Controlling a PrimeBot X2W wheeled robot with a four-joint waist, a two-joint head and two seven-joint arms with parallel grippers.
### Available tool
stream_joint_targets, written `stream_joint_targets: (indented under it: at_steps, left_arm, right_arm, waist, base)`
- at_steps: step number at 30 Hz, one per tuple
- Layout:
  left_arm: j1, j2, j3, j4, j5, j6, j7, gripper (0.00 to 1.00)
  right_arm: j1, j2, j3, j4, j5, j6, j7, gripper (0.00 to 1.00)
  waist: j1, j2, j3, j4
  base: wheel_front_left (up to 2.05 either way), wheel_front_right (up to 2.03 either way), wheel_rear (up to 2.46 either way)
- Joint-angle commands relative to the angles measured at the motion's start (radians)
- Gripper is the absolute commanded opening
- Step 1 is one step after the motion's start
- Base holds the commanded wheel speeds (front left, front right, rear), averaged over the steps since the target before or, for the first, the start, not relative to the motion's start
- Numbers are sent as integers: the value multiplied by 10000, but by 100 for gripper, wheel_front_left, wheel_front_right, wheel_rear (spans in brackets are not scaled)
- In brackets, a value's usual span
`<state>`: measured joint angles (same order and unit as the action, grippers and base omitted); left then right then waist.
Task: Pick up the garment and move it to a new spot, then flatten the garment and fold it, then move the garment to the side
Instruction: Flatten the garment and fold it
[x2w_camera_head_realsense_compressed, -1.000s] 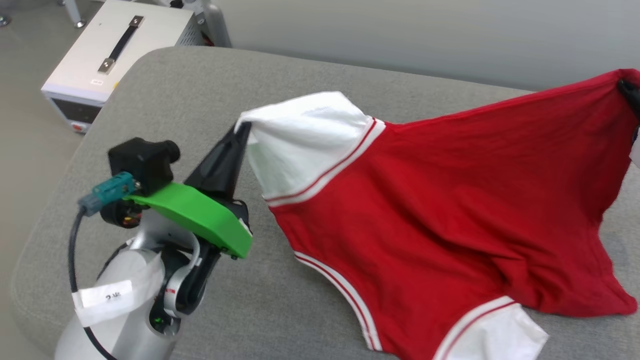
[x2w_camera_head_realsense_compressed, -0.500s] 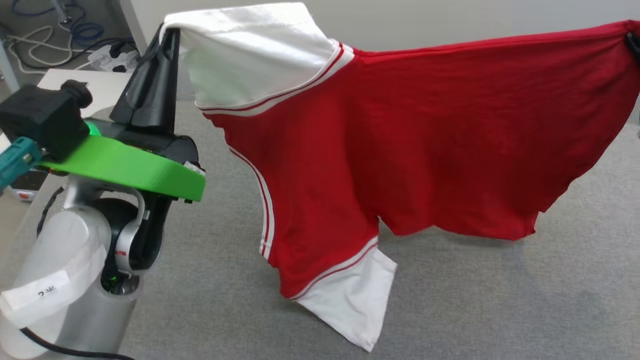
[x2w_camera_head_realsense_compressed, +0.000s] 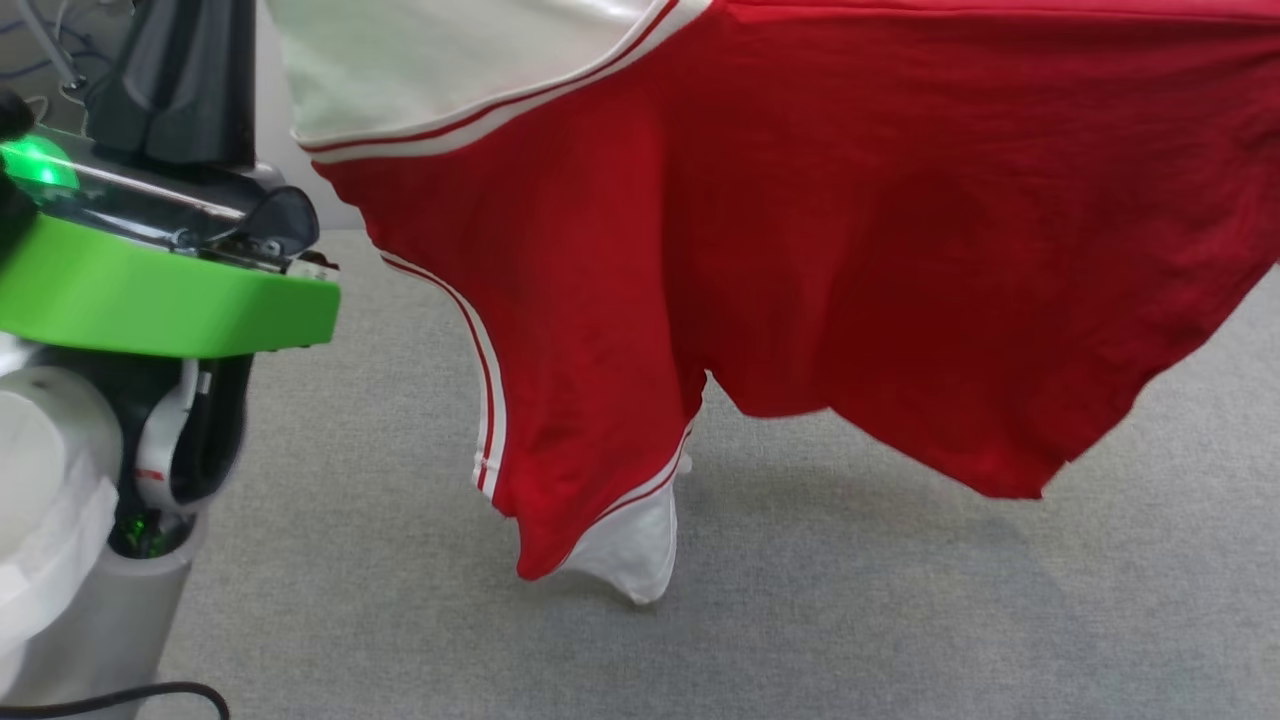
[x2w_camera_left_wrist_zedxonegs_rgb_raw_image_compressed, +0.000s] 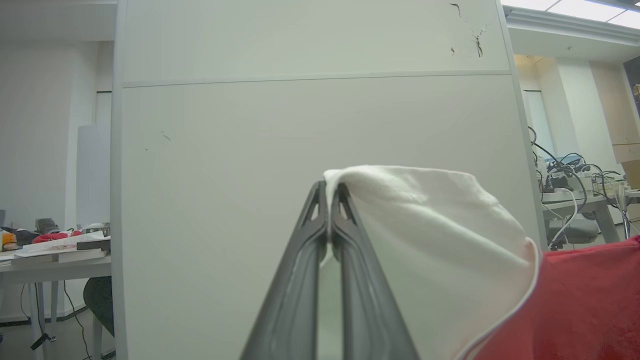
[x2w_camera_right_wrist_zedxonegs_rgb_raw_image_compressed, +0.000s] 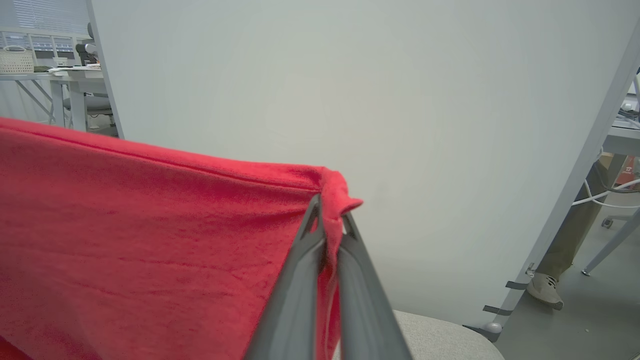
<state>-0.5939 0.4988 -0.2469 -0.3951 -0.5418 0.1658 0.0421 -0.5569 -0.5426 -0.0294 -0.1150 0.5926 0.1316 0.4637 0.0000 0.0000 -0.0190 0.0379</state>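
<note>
Garment has risen above the counter since a second ago. It hangs between left pincer, clamped on its white sleeve, and right pincer, clamped on a red corner. I advise keeping both level.

Silver arm, green wrist plate, black cable, dark tapered jaws.

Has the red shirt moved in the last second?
Yes, upward. The shirt lay spread on the grey cushion; now it hangs above, only its lower white sleeve near it.
</note>
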Motion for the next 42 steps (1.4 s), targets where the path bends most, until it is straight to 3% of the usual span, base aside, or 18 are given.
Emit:
stream_joint_targets:
  at_steps: [1,8,21,27,32,42]
  left_arm:
    - [-267,158,97,-101,86,42,103,0]
    - [-974,811,208,-368,226,-210,721,0]
    - [-4554,1655,401,931,-82,-1565,1442,0]
    - [-6988,1770,323,2716,-43,-2229,1502,0]
    - [-9340,1674,-246,4782,591,-2646,1125,0]
    - [-13812,770,-1487,9275,1824,-2910,-728,0]
  right_arm:
    - [148,37,-106,-156,-63,-9,56,0]
    - [-279,1,-573,-727,-122,-9,146,0]
    - [-3304,-548,-449,139,-466,-9,39,0]
    - [-5842,-281,73,1418,-1001,-9,-222,0]
    - [-7954,157,560,3163,-1685,-9,-1076,0]
    - [-11129,1657,685,6873,-2937,-9,-3420,0]
  waist:
    - [0,0,146,-59]
    - [0,0,1029,-118]
    - [0,0,4234,-49]
    - [0,0,5715,-126]
    - [0,0,6575,-271]
    - [0,0,7323,-615]
  base:
    - [0,0,0]
    - [0,0,0]
    - [0,0,0]
    - [0,0,0]
    - [0,0,0]
    - [0,0,0]
